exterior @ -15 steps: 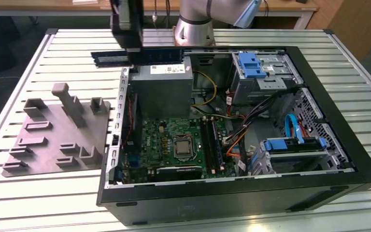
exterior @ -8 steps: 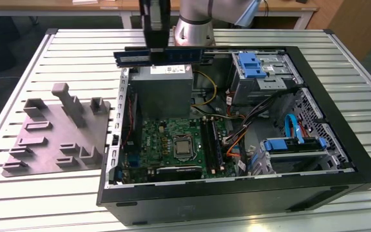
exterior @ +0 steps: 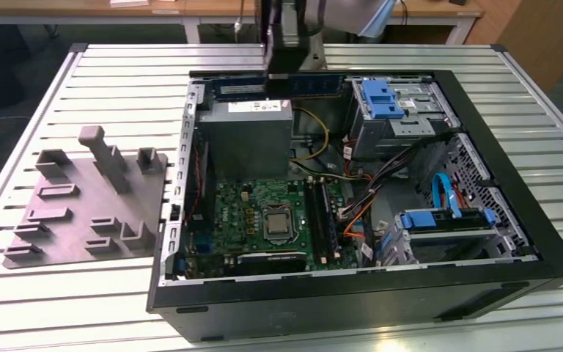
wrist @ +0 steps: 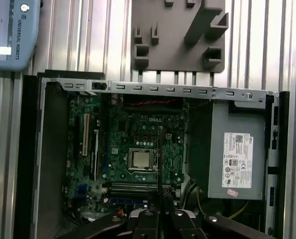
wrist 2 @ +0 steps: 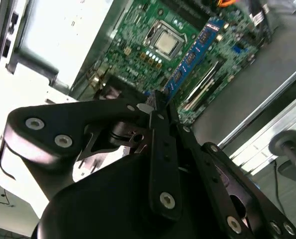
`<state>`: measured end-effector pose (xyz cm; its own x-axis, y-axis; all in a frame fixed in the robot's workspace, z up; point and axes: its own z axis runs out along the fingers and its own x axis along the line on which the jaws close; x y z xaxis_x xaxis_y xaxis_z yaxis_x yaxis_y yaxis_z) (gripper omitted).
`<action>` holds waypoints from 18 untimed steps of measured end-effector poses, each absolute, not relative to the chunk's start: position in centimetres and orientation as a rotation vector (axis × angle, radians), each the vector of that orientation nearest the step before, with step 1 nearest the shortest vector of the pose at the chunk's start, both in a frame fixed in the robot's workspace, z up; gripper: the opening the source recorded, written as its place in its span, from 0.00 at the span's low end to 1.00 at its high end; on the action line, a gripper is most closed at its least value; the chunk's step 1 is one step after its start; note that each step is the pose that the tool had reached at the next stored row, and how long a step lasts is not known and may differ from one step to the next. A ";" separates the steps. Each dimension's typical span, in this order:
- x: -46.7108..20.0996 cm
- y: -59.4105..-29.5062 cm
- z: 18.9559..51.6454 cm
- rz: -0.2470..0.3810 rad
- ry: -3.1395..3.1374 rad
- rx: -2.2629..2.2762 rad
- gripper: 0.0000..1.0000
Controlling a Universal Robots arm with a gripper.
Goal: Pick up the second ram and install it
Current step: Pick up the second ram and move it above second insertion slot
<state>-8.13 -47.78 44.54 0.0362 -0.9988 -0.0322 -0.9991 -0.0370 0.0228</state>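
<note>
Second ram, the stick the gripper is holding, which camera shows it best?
The exterior view: the second ram shows its flat side, held level in the gripper above the computer case. The second wrist view shows it slanting away from the gripper toward the motherboard; the first wrist view catches it edge-on.

there are two tables [exterior: 96, 308], and on the metal one stand one case [exterior: 360, 304] and one grey block [exterior: 86, 213]. inside the case i count one board [exterior: 252, 209] with one cpu [exterior: 278, 226] on it, one power supply [exterior: 247, 132] and two blue brackets [exterior: 380, 97]. there is one gripper [wrist 2: 157, 102] with two fingers [wrist 2: 160, 134], and one ram [wrist 2: 190, 59] is between them. how many other sticks sit in the board slots, i cannot tell. in the first wrist view there is also one pendant [wrist: 8, 35].
</note>
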 end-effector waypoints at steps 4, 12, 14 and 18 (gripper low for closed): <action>-6.3 -47.6 44.2 0.062 2.176 -2.257 0.14; -4.1 -47.4 42.8 0.066 2.207 -2.230 0.14; -4.1 -47.4 42.5 0.066 2.246 -2.189 0.14; -4.1 -47.4 41.8 0.065 2.324 -2.104 0.14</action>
<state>-4.10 -47.37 41.81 -0.0995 -0.9945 -0.0323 -0.9948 0.0986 0.0271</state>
